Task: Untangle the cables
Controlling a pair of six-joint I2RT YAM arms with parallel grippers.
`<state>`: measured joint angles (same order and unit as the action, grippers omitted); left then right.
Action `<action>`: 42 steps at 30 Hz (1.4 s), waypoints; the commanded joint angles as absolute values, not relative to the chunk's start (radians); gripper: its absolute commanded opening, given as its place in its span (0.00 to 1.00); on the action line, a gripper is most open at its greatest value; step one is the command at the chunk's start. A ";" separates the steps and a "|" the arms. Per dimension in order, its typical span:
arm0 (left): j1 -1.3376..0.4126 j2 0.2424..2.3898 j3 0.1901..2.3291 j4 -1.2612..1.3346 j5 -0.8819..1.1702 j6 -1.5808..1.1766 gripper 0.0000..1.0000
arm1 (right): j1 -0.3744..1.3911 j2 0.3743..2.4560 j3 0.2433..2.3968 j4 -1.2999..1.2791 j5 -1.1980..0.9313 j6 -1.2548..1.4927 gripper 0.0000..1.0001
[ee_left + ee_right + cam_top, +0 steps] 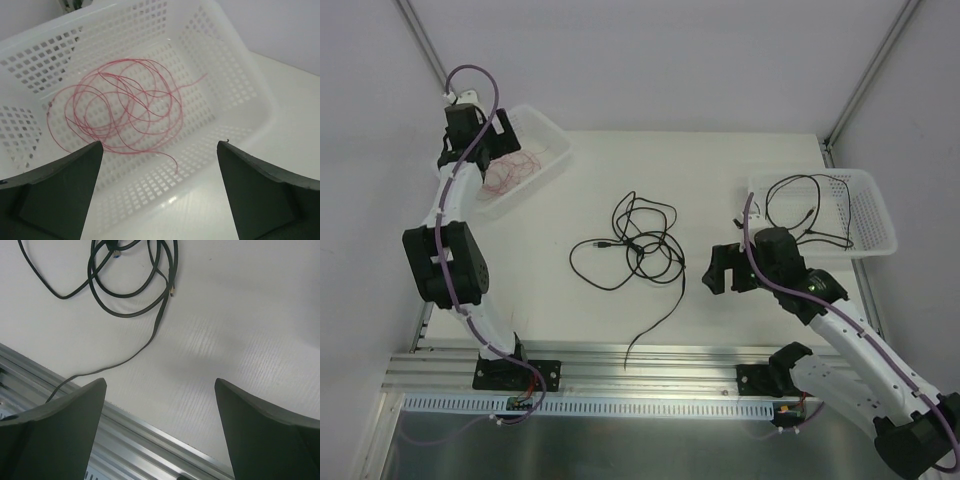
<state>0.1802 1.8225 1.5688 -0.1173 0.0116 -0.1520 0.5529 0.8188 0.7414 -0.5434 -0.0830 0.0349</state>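
A tangle of black cables (638, 245) lies in the middle of the white table, one tail running toward the near edge; it also shows in the right wrist view (131, 292). A coil of red cable (122, 105) lies in the left white basket (235, 75), which also shows in the top view (555, 135). Another black cable (800, 205) lies in the right basket (875, 215). My left gripper (160, 150) is open and empty above the left basket. My right gripper (160, 385) is open and empty, to the right of the black tangle.
An aluminium rail (650, 365) runs along the table's near edge, also in the right wrist view (150, 440). Frame posts (865, 75) stand at the back corners. Thick purple arm cables (470, 75) run along both arms.
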 commanded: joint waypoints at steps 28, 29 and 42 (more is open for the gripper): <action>-0.594 1.198 0.675 -0.215 0.089 -0.494 0.99 | 0.732 1.365 0.880 -0.311 -0.023 0.163 0.57; -0.598 1.221 0.692 -0.213 0.086 -0.491 0.99 | 0.759 1.387 0.929 -0.313 -0.025 0.138 0.57; -0.600 1.454 0.738 -0.216 0.046 -0.552 0.83 | 0.819 1.742 1.166 -0.219 -0.182 0.008 0.55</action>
<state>-0.5961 1.4223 0.7101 -0.2207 0.0776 -0.5301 0.8127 1.6901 1.1076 -0.2611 -0.1108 0.0406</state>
